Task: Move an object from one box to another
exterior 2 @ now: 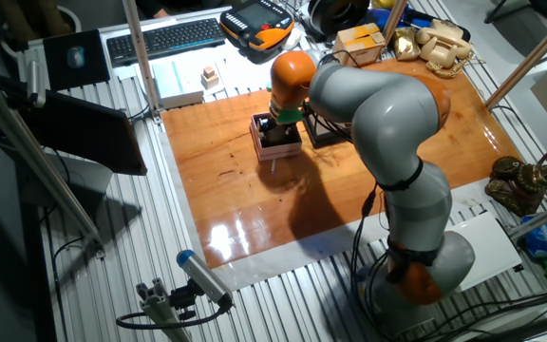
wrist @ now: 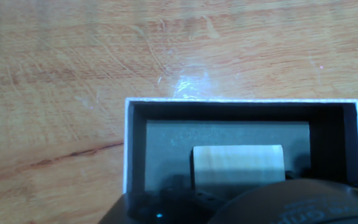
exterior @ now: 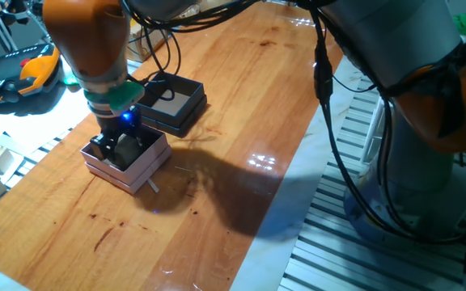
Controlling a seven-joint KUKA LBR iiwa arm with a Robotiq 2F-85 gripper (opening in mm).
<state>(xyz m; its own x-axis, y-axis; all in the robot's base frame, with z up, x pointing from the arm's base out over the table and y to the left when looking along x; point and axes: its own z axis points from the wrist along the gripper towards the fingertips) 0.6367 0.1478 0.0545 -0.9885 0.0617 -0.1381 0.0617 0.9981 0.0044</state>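
gripper (exterior: pixel 118 147) inside pink box (exterior: pixel 154 160), over cube (wrist: pixel 237 163)

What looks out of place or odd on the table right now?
Nothing stands out. The claw is down inside the pink box, the wooden cube sits flat on its dark floor, and the black box rests square beside it. No spill or damage shows.

cube (wrist: pixel 237 163): small, pale beige, wood-grained, flat on the dark floor of the pink box | pink box (exterior: pixel 154 158): shallow, square, pale walls and rim, on the wooden table | black box (exterior: pixel 188 106): matte, square, tan floor, just beside the pink box, no cube inside
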